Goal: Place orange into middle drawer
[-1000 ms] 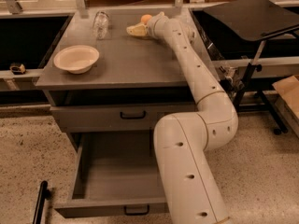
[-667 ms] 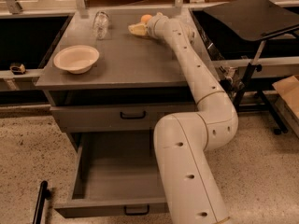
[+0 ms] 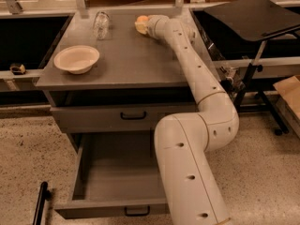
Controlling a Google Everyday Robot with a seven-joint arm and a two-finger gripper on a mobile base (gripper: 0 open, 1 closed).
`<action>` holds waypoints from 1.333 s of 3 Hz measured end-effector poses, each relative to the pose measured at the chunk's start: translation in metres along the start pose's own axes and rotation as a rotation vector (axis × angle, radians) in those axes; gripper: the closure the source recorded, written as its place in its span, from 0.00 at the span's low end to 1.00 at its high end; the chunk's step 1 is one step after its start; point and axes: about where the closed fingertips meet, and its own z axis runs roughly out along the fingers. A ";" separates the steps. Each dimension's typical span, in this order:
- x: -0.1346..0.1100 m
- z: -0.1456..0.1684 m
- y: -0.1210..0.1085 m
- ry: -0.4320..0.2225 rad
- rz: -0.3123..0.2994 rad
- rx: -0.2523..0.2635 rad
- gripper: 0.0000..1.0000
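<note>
Cream tool (image 3: 140, 27) beside fruit (image 3: 141, 19), seemingly orange

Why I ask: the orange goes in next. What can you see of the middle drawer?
The middle drawer is a wide, shallow grey tray, metal-looking, pulled out level below the closed upper drawer. A small black handle sits on its front. Its visible floor is bare; the arm hides its right side. The gripper is far off, by the orange at the back of the cabinet top.

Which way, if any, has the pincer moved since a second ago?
No. The pincer stays at the back edge of the tabletop, same gap right of the glass.
</note>
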 end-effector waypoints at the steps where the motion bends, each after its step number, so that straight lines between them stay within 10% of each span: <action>1: 0.000 0.000 0.000 0.000 0.000 0.000 0.86; 4: -0.012 -0.002 0.005 -0.013 -0.027 -0.005 1.00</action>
